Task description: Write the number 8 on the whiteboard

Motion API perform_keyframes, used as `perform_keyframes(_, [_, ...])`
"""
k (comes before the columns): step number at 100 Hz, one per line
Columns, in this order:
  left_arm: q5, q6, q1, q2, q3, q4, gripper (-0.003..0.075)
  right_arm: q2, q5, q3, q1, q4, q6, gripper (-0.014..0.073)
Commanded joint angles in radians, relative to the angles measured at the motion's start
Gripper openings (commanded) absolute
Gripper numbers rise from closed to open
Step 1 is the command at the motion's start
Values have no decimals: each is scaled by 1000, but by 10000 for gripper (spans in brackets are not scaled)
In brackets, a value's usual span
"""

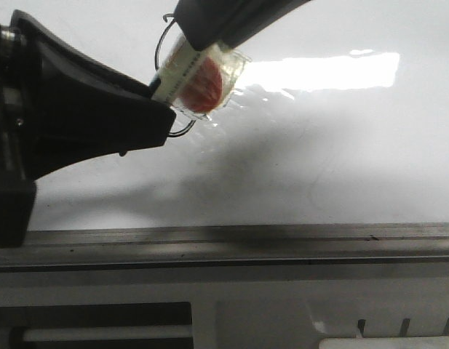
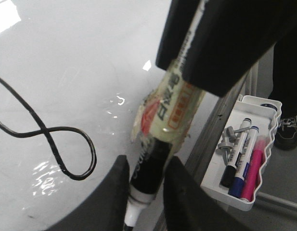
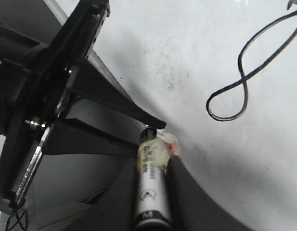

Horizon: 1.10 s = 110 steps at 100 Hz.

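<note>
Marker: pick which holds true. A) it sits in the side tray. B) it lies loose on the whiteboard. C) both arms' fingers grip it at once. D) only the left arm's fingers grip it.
C: the left fingers flank the marker near its tip, and the right fingers clamp its other end.
</note>
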Motion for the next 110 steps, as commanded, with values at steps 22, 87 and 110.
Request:
perform_keyframes(22, [-74, -18, -6, -12, -29, -31, -20, -20, -67, -29, 1, 19, 0, 217])
perform_keyframes(87, [95, -18, 154, -55, -29, -813, -20, -20, -82, -29, 1, 19, 11, 281])
perform_keyframes(110, [111, -18, 164, -55, -29, -814, -20, -20, -82, -29, 1, 19, 11, 281])
